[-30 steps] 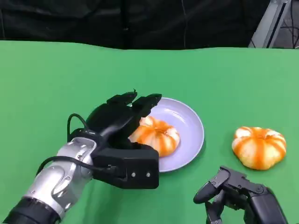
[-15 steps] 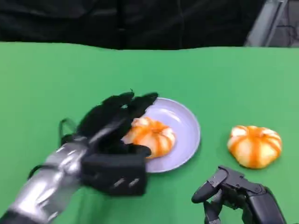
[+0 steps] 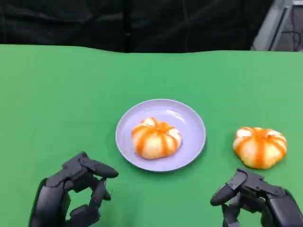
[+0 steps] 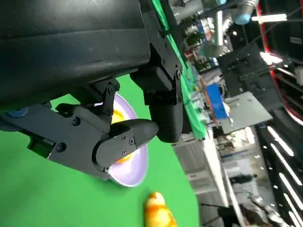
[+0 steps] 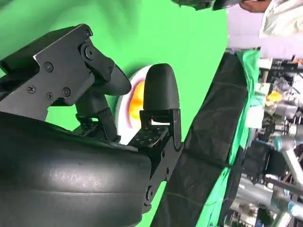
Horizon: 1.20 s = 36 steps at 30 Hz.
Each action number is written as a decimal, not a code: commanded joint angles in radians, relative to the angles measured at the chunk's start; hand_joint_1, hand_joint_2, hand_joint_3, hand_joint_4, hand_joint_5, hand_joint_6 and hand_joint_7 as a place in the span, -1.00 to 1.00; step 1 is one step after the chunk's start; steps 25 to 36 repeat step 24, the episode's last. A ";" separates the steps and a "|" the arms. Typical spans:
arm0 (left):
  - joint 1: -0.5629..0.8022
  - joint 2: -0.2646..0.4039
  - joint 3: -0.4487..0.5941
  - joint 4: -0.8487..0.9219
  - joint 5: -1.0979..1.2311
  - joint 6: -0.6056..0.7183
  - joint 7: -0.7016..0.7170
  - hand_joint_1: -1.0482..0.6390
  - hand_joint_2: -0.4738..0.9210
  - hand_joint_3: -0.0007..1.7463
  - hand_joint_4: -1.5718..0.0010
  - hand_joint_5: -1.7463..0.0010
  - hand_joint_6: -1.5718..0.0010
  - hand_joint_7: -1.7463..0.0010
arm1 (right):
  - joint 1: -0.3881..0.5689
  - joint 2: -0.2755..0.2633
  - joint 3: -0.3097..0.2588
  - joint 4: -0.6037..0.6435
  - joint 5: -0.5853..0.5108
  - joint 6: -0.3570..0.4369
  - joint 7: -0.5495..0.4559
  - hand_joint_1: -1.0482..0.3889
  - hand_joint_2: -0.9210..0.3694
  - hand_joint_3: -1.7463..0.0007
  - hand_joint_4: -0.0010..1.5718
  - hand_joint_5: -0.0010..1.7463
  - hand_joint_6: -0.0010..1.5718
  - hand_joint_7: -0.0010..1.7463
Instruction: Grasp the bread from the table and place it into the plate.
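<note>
While one bread (image 3: 155, 138) sits in the plate (image 3: 189, 124), both hands, left (image 3: 71, 194) and right (image 3: 258, 198), hover empty, fingers (image 3: 99, 169) mostly closed, over the tabletop (image 3: 57, 94).

**Count: two breads, one plate, two hands**

Two breads: one (image 3: 155, 138) lies on the plate, the other (image 3: 260, 147) sits on the counter (image 3: 57, 90) to the right, apart from the plate. Both are round, orange-striped and alike.

One plate (image 3: 189, 124), lilac, near the middle of the counter.

One green counter.

Two black hands at the near edge: the left hand (image 3: 71, 194) at near left, the right hand (image 3: 258, 198) at near right. Each holds nothing, fingers mostly closed.

In the left wrist view, one plate (image 4: 135, 165) and one bread (image 4: 158, 213) past it.
</note>
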 commanded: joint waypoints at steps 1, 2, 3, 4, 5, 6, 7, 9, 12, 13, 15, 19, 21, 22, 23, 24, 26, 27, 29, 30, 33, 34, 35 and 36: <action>-0.009 -0.009 0.032 0.003 -0.014 0.011 -0.031 -0.01 0.54 0.14 -0.06 -1.00 0.05 -0.85 | -0.004 -0.006 -0.006 0.007 0.003 -0.024 -0.002 0.47 -0.32 -0.35 -0.11 0.92 -0.08 0.51; -0.009 -0.013 0.036 0.002 -0.014 0.015 -0.037 -0.01 0.54 0.14 -0.06 -1.00 0.05 -0.86 | -0.004 -0.006 -0.007 0.007 0.004 -0.025 0.000 0.47 -0.32 -0.35 -0.11 0.92 -0.08 0.51; -0.008 -0.017 0.039 0.001 -0.014 0.018 -0.041 -0.01 0.54 0.14 -0.06 -1.00 0.05 -0.86 | -0.004 -0.007 -0.007 0.007 0.006 -0.025 0.001 0.47 -0.32 -0.35 -0.11 0.92 -0.08 0.51; -0.008 -0.022 0.042 0.001 -0.007 0.020 -0.041 0.00 0.54 0.14 -0.07 -1.00 0.05 -0.86 | -0.003 -0.007 -0.008 0.006 0.008 -0.021 0.003 0.48 -0.33 -0.35 -0.11 0.92 -0.08 0.51; -0.008 -0.026 0.045 0.001 -0.001 0.021 -0.041 0.00 0.54 0.14 -0.07 -1.00 0.04 -0.86 | -0.003 -0.007 -0.009 0.005 0.010 -0.019 0.004 0.48 -0.33 -0.36 -0.11 0.93 -0.09 0.51; -0.008 -0.029 0.048 0.001 0.004 0.022 -0.041 -0.01 0.54 0.14 -0.07 -1.00 0.04 -0.86 | -0.003 -0.007 -0.010 0.005 0.010 -0.018 0.004 0.48 -0.33 -0.36 -0.11 0.93 -0.09 0.51; -0.008 -0.032 0.051 0.001 0.007 0.023 -0.043 -0.01 0.53 0.14 -0.07 -1.00 0.04 -0.86 | -0.003 -0.007 -0.010 0.004 0.010 -0.017 0.004 0.48 -0.33 -0.36 -0.12 0.93 -0.09 0.51; -0.008 -0.037 0.053 -0.003 -0.003 0.028 -0.053 0.01 0.53 0.15 -0.06 -1.00 0.04 -0.85 | -0.001 -0.004 -0.009 0.006 0.004 -0.025 -0.002 0.49 -0.32 -0.37 -0.11 0.94 -0.08 0.52; -0.009 -0.042 0.057 0.002 -0.011 0.018 -0.070 0.02 0.53 0.16 -0.06 -1.00 0.04 -0.84 | 0.000 -0.005 -0.008 0.006 0.000 -0.032 -0.003 0.48 -0.31 -0.37 -0.11 0.94 -0.08 0.52; -0.010 -0.043 0.058 0.004 -0.012 0.014 -0.076 0.02 0.53 0.16 -0.06 -1.00 0.04 -0.83 | 0.000 -0.005 -0.008 0.005 -0.002 -0.031 -0.003 0.47 -0.32 -0.37 -0.11 0.94 -0.08 0.52; -0.010 -0.046 0.061 0.006 -0.013 0.012 -0.084 0.02 0.53 0.17 -0.07 -1.00 0.04 -0.83 | 0.000 -0.004 -0.007 0.004 -0.004 -0.029 -0.004 0.46 -0.32 -0.36 -0.11 0.94 -0.08 0.52; -0.022 -0.051 0.066 0.038 -0.015 -0.018 -0.108 0.02 0.47 0.24 -0.08 -1.00 0.01 -0.80 | -0.006 -0.006 -0.013 0.006 -0.002 -0.018 0.000 0.48 -0.32 -0.37 -0.12 0.93 -0.08 0.52; -0.026 -0.052 0.071 0.049 -0.005 -0.029 -0.109 0.01 0.45 0.27 -0.09 -0.99 0.01 -0.80 | -0.007 -0.004 -0.014 0.007 -0.001 -0.014 -0.002 0.48 -0.31 -0.37 -0.11 0.93 -0.08 0.52; -0.027 -0.053 0.072 0.050 -0.006 -0.027 -0.112 0.01 0.44 0.29 -0.09 -0.99 0.01 -0.80 | -0.008 -0.003 -0.014 0.010 -0.007 -0.019 -0.005 0.49 -0.30 -0.37 -0.11 0.93 -0.07 0.52; -0.027 -0.054 0.072 0.050 -0.009 -0.025 -0.115 0.01 0.43 0.30 -0.09 -0.99 0.01 -0.79 | -0.009 -0.003 -0.013 0.012 -0.012 -0.023 -0.008 0.49 -0.30 -0.38 -0.10 0.93 -0.07 0.52; -0.027 -0.056 0.071 0.049 -0.017 -0.022 -0.120 0.00 0.43 0.30 -0.09 -0.99 0.00 -0.79 | -0.009 -0.003 -0.013 0.014 -0.014 -0.027 -0.009 0.49 -0.29 -0.38 -0.10 0.92 -0.07 0.52; -0.027 -0.056 0.071 0.049 -0.017 -0.022 -0.120 0.00 0.43 0.30 -0.09 -0.99 0.00 -0.79 | -0.009 -0.003 -0.013 0.014 -0.014 -0.027 -0.009 0.49 -0.29 -0.38 -0.10 0.92 -0.07 0.52; -0.027 -0.056 0.071 0.049 -0.017 -0.022 -0.120 0.00 0.43 0.30 -0.09 -0.99 0.00 -0.79 | -0.009 -0.003 -0.013 0.014 -0.014 -0.027 -0.009 0.49 -0.29 -0.38 -0.10 0.92 -0.07 0.52; -0.027 -0.056 0.071 0.049 -0.017 -0.022 -0.120 0.00 0.43 0.30 -0.09 -0.99 0.00 -0.79 | -0.009 -0.003 -0.013 0.014 -0.014 -0.027 -0.009 0.49 -0.29 -0.38 -0.10 0.92 -0.07 0.52; -0.027 -0.056 0.071 0.049 -0.017 -0.022 -0.120 0.00 0.43 0.30 -0.09 -0.99 0.00 -0.79 | -0.009 -0.003 -0.013 0.014 -0.014 -0.027 -0.009 0.49 -0.29 -0.38 -0.10 0.92 -0.07 0.52; -0.027 -0.056 0.071 0.049 -0.017 -0.022 -0.120 0.00 0.43 0.30 -0.09 -0.99 0.00 -0.79 | -0.009 -0.003 -0.013 0.014 -0.014 -0.027 -0.009 0.49 -0.29 -0.38 -0.10 0.92 -0.07 0.52; -0.027 -0.056 0.071 0.049 -0.017 -0.022 -0.120 0.00 0.43 0.30 -0.09 -0.99 0.00 -0.79 | -0.009 -0.003 -0.013 0.014 -0.014 -0.027 -0.009 0.49 -0.29 -0.38 -0.10 0.92 -0.07 0.52; -0.027 -0.056 0.071 0.049 -0.017 -0.022 -0.120 0.00 0.43 0.30 -0.09 -0.99 0.00 -0.79 | -0.009 -0.003 -0.013 0.014 -0.014 -0.027 -0.009 0.49 -0.29 -0.38 -0.10 0.92 -0.07 0.52; -0.027 -0.056 0.071 0.049 -0.017 -0.022 -0.120 0.00 0.43 0.30 -0.09 -0.99 0.00 -0.79 | -0.009 -0.003 -0.013 0.014 -0.014 -0.027 -0.009 0.49 -0.29 -0.38 -0.10 0.92 -0.07 0.52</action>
